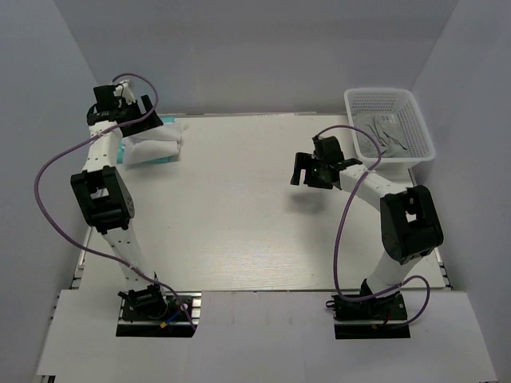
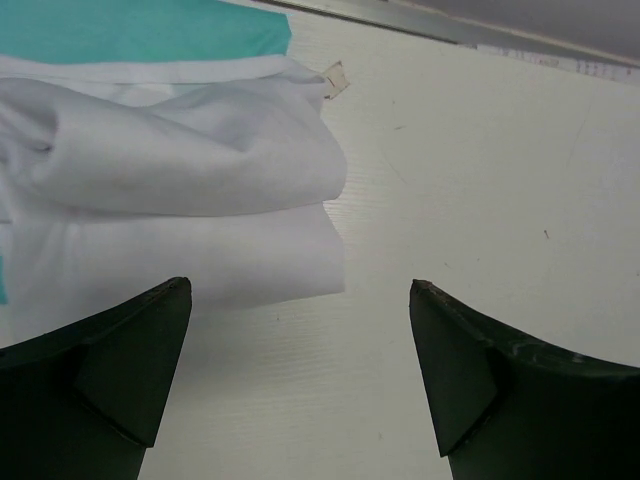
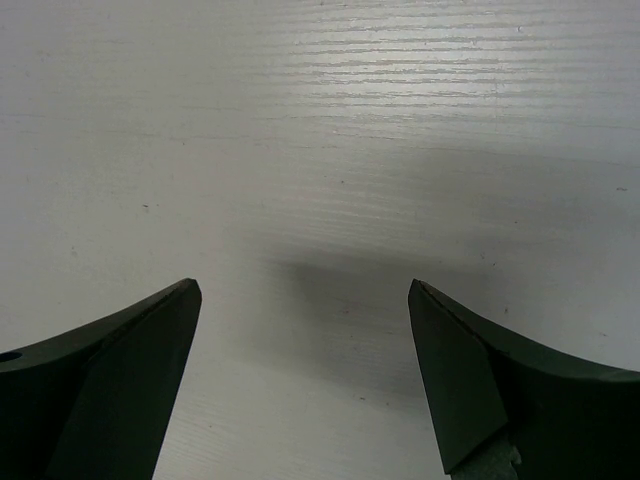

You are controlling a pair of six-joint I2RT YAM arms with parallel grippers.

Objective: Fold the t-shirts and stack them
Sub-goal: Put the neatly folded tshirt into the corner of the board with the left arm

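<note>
- Pale wood-grain surface inside plain grey walls; white mesh basket sits at its far right corner and serves as the reference.
- White t-shirt lies well apart from the basket, across the surface at the far left corner. It is folded into a soft, thick bundle with a rounded upper fold.
- Teal t-shirt lies under the white one, on the same side away from the basket. Its edge shows beyond and beside the white cloth.
- Judgement: both shirts look folded and stacked, white on teal, so the task appears at or close to its end. The white fold is puffy and could want flattening.
- Something grey lies in the basket; cannot tell whether it is cloth.
- Left end effector: jaws spread wide, nothing between them, hovering high over the white t-shirt, not touching it.
- Right end effector: jaws wide apart, empty, above bare surface near the basket, on its stack-facing side.
</note>
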